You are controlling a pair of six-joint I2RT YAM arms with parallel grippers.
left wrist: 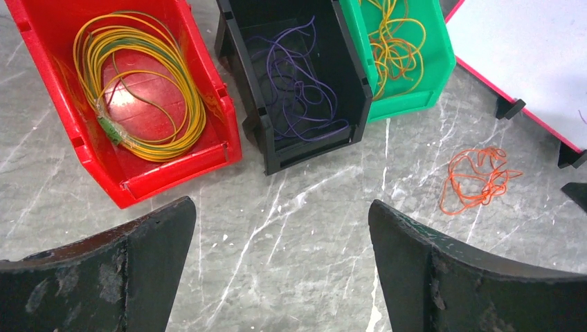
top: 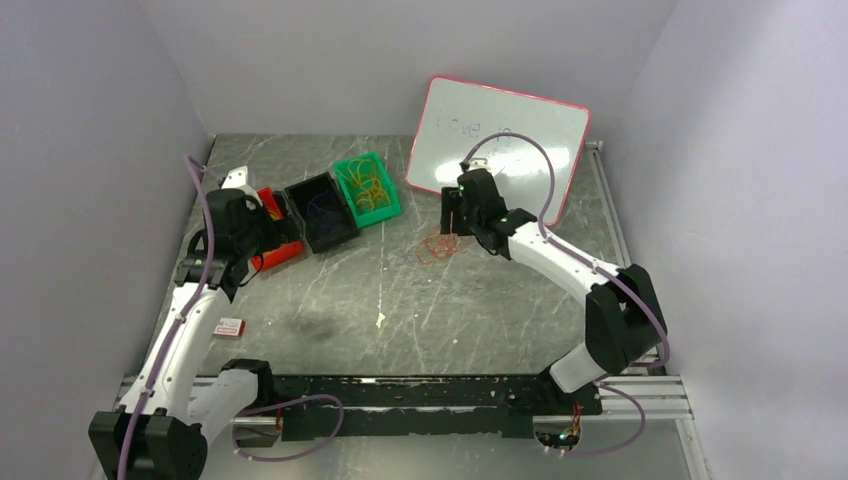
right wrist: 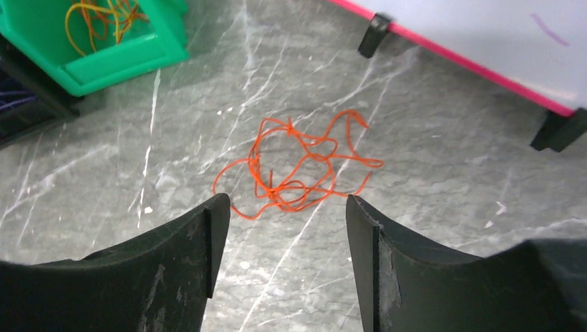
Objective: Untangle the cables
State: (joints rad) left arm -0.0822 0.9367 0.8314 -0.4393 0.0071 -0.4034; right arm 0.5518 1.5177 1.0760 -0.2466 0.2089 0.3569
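Observation:
A loose orange cable (right wrist: 297, 169) lies tangled on the grey table, also seen from above (top: 437, 247) and from the left wrist (left wrist: 477, 181). My right gripper (right wrist: 287, 200) is still well above its near side, open, with nothing between the fingers. A coiled yellow-green cable (left wrist: 138, 83) sits in the red bin (left wrist: 228, 138). Dark purple-blue cable (left wrist: 297, 90) lies in the black bin (left wrist: 311, 155). Orange and yellow cables (left wrist: 394, 41) fill the green bin (left wrist: 408, 104). My left gripper (left wrist: 280, 207) stands wide open and empty over bare table, in front of the red and black bins.
A pink-framed whiteboard (top: 500, 140) leans at the back right, its black feet (right wrist: 374, 34) close behind the orange tangle. A small red and white tag (top: 230, 326) lies near the left arm. The three bins stand in a row at the back left.

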